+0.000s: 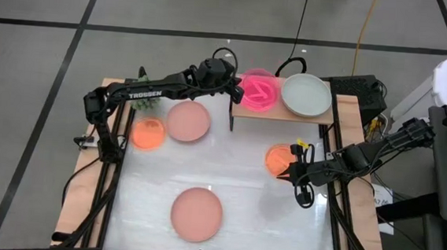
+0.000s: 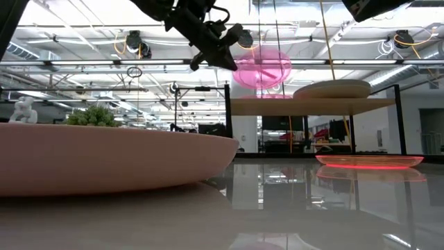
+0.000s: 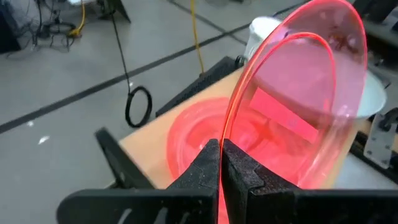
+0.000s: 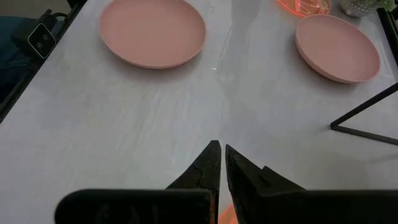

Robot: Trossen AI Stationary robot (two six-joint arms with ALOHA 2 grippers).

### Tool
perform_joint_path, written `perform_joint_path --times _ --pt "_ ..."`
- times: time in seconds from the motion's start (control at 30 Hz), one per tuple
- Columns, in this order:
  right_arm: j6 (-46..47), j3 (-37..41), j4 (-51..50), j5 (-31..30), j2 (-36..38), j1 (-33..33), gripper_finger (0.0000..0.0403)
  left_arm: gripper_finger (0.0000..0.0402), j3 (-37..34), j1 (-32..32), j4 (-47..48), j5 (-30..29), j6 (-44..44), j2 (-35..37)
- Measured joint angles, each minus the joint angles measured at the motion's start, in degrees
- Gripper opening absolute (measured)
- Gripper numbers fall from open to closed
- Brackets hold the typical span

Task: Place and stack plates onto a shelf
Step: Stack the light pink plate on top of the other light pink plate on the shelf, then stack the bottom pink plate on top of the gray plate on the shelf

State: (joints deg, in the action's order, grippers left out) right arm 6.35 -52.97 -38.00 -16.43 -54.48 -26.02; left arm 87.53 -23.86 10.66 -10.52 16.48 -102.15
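Note:
My left gripper (image 3: 222, 149) reaches over the shelf (image 1: 287, 114) at the table's far edge, shut on a translucent neon pink plate (image 1: 259, 90). Below it a second pink plate (image 3: 193, 134) lies flat on the shelf's wood top, beside a pale grey-green plate (image 1: 306, 94). My right gripper (image 4: 219, 152) hovers shut above the right edge of an orange plate (image 1: 278, 158), which lies flat on the table (image 2: 368, 161). Two salmon plates (image 1: 187, 121) (image 1: 197, 214) and another orange plate (image 1: 149, 133) rest on the table. My left gripper pinches the neon pink plate by its rim (image 3: 229, 134) between the two fingers, coming from the table's left. The plate is lifted clear above the shelf (image 2: 262, 67) and stands steeply tilted over the pink plate that lies there.
A small green plant (image 1: 148, 100) stands at the far left, behind the left arm. The shelf's dark legs (image 1: 232, 119) stand on the table. The middle of the white tabletop (image 1: 236, 173) is bare. Cables and equipment sit beyond the right edge.

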Motion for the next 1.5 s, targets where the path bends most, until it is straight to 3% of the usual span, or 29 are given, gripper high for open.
perform_joint_path --times 0.17,1.03,1.5 --pt "0.0 0.0 0.0 0.0 0.0 0.0 0.0008 0.0005 0.0 0.0 1.3 -2.9 0.6 0.0" --pt "0.5 0.0 -0.7 0.2 0.0 -0.8 0.0008 0.0007 0.0 0.7 -3.5 -4.3 1.7 -3.3" --pt "0.5 0.0 -0.6 0.2 0.0 -0.8 0.0008 0.0066 0.0 0.7 -3.3 -6.1 2.2 -3.3"
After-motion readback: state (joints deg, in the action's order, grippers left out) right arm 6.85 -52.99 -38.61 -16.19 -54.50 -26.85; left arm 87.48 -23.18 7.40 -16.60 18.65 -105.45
